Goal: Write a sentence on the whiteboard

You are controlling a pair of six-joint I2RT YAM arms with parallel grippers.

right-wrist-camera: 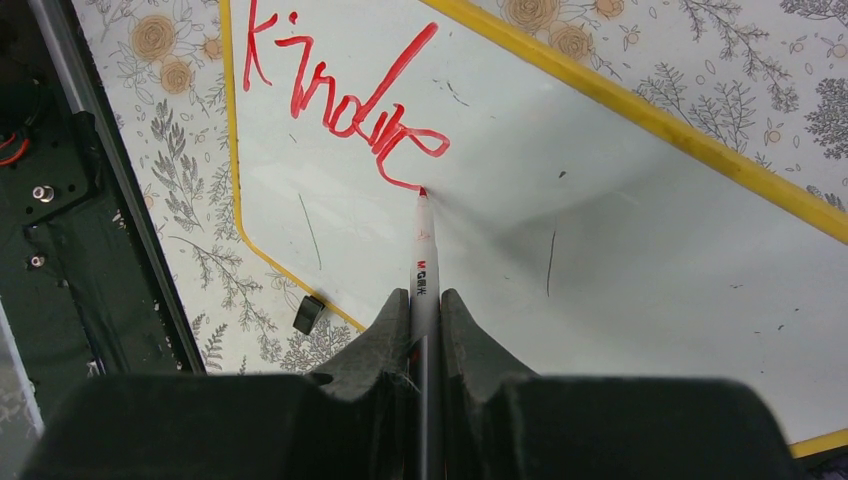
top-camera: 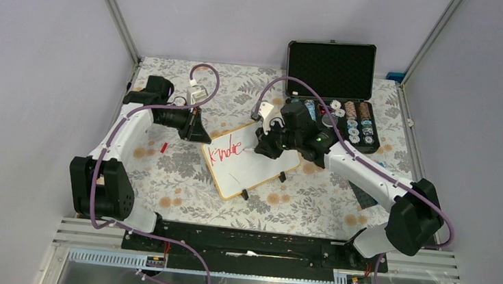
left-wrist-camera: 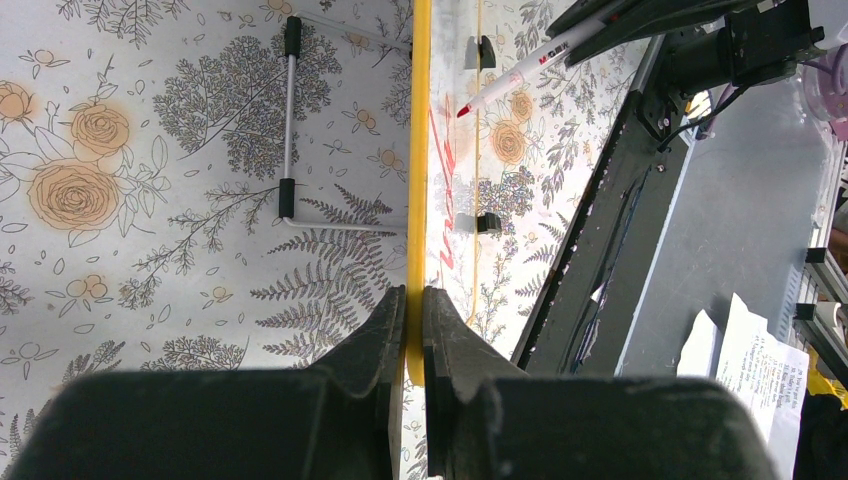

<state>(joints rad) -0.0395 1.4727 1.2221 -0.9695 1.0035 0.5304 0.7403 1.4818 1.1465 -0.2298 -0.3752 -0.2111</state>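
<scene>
On the table's middle, set askew on its small black feet, the whiteboard (top-camera: 254, 175) takes the first word of a sentence. We see the left gripper (left-wrist-camera: 413, 300) closed flat on the board's yellow rim at the far-left corner, pinning it. The right gripper (right-wrist-camera: 425, 300) is clamped tight around a marker (right-wrist-camera: 422, 250), its red tip touching the white face just below the last stroke. The lettering (right-wrist-camera: 340, 110) runs as one red line from the board's corner and reads roughly "Kindne", so we judge the writing barely begun, with most of the board bare.

To do this stroke well, we would hold the tip at light, even pressure and carry the letters on along the same slant. We would want the left hold firm too, since a board raised on feet could rock or slide under the pen.

Plain pale walls (top-camera: 36, 61) close in the cell on three sides. A floral cloth (top-camera: 163, 182) covers the table. An open black case (top-camera: 330, 70) of round tokens sits at the far right, well apart from the board, and a small red piece (top-camera: 164, 147), perhaps the pen's cap, lies on the cloth near the left arm
</scene>
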